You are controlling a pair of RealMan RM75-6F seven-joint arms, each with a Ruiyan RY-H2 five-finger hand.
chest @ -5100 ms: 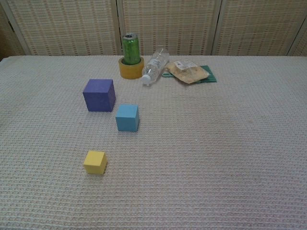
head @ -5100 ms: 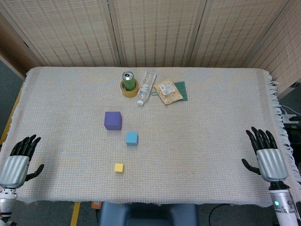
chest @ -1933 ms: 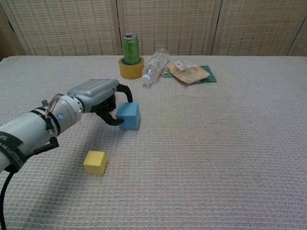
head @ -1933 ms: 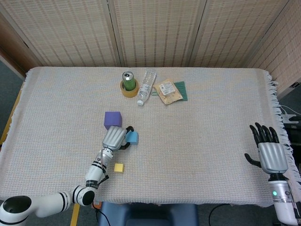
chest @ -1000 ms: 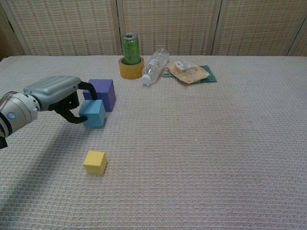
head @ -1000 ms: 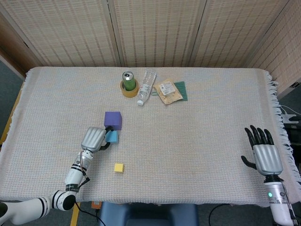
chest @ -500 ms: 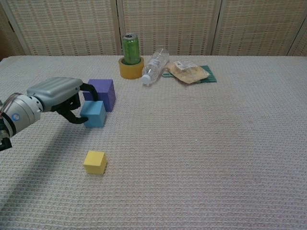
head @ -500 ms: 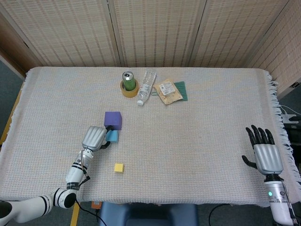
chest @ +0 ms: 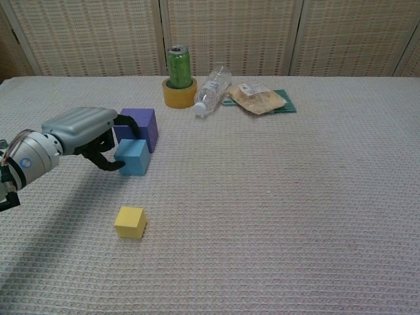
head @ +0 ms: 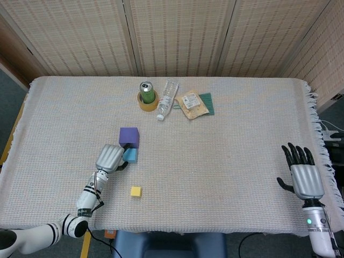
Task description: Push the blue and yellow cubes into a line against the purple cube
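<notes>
The purple cube (head: 129,136) (chest: 140,125) sits left of the table's middle. The blue cube (head: 130,156) (chest: 133,157) lies right in front of it, touching or nearly touching its near face. My left hand (head: 109,158) (chest: 79,131) is at the blue cube's left side, holding it with fingers curled behind it and thumb at its front. The small yellow cube (head: 136,191) (chest: 130,222) lies alone nearer the front edge. My right hand (head: 302,174) rests open at the table's far right edge, seen only in the head view.
At the back stand a green can (head: 147,92) (chest: 178,65) inside a yellow tape roll (chest: 179,95), a plastic bottle (head: 167,98) (chest: 211,88) lying on its side, and a snack packet (head: 193,104) (chest: 261,98) on a green pad.
My left hand has carried the blue cube from the middle leftward and up against the purple cube, nudging it slightly right in the last half second. The yellow cube and right hand stayed put.
</notes>
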